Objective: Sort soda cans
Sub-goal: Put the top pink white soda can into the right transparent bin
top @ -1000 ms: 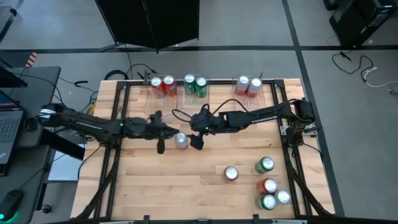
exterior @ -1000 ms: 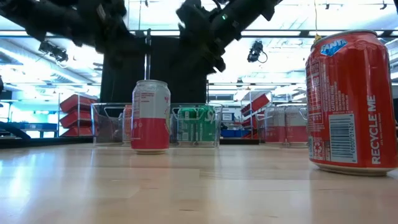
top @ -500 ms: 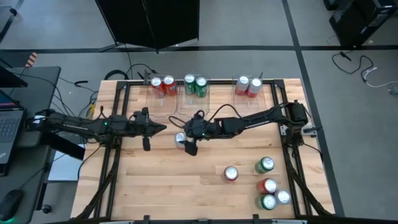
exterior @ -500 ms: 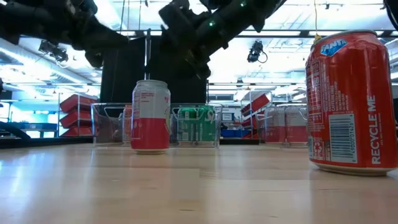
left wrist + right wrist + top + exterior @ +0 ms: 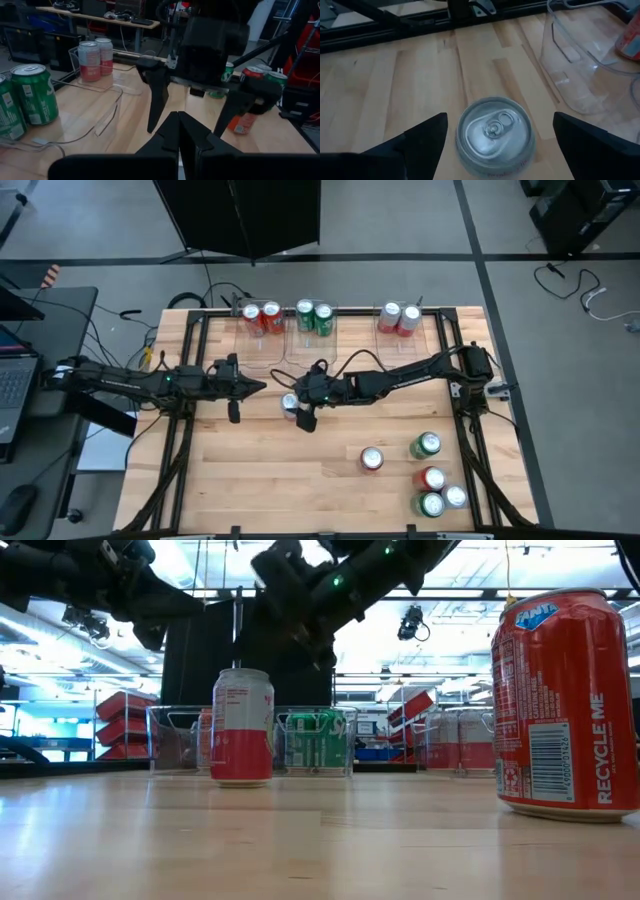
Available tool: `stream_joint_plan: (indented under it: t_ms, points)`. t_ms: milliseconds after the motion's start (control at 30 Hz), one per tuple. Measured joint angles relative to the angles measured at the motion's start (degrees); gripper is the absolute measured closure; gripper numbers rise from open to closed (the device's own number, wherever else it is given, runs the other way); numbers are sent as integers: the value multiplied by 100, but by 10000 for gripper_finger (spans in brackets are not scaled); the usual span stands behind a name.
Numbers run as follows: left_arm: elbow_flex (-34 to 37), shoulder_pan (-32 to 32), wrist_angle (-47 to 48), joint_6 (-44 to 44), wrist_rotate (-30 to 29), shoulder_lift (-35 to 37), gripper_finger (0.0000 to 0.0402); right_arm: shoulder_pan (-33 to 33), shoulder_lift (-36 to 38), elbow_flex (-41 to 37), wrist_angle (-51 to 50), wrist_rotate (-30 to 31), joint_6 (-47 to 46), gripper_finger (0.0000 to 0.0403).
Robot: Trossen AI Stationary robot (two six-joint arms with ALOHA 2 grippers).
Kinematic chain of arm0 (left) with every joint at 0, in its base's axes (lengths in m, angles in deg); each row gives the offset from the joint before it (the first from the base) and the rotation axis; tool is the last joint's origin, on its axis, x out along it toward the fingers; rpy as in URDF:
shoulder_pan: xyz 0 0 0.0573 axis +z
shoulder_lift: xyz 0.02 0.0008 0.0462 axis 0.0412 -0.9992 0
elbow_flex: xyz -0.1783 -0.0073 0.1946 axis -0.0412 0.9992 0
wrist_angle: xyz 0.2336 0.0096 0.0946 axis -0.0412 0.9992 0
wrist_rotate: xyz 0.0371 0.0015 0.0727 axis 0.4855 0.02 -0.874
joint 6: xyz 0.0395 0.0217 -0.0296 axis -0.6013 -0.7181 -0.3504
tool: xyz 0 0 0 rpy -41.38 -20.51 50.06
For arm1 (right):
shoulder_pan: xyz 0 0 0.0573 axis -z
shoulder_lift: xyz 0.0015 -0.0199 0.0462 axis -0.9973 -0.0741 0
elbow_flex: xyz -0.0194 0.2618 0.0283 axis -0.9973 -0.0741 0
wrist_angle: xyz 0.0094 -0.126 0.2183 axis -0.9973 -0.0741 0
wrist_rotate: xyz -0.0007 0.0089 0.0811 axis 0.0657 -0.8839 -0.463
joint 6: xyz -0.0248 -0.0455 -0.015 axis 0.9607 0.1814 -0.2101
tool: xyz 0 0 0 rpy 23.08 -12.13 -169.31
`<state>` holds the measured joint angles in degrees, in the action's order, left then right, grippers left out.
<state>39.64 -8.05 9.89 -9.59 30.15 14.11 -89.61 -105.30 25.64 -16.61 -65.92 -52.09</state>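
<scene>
pale wooden table (image 5: 250,470) carries everything here. at the left, the left tool (image 5: 262,387) hangs over the boards with its fingers (image 5: 178,131) clenched together and nothing in them. just right of it, near the table's middle, a silver-white can (image 5: 289,404) stands upright (its ring-pull top (image 5: 494,124) faces up), and the right tool (image 5: 301,410) sits above it, jaws spread wide to either side of the can with a gap on both sides, gripping nothing. along the far edge, clear bins (image 5: 262,340) hold pairs of cans: two red (image 5: 260,314), then two green (image 5: 313,314), then two silver-white (image 5: 398,316). toward the near right corner more cans stand loose on the boards: a red one (image 5: 372,459), a green one (image 5: 426,445), another red (image 5: 431,478), another green (image 5: 431,505) and a silver-white one (image 5: 455,497) touching it.
</scene>
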Motion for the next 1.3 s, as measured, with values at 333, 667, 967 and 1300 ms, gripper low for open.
stream_joint_plan:
  t_ms: [333, 667, 967, 1300]
  points:
    - [-7, -4, 77, -4, -2, 3, 397, -33, -330, -4, 321, 30, 84, 59]
    - [-7, -7, 140, -2, -7, 4, 397, -33, -373, 2, 300, 153, -60, 145]
    - [-7, -7, 168, -10, -4, 5, 397, -201, 551, -21, -914, 1179, -432, 145]
    - [-7, -7, 191, -109, -4, 4, 397, -396, 2599, -26, -4490, 4237, -2233, 145]
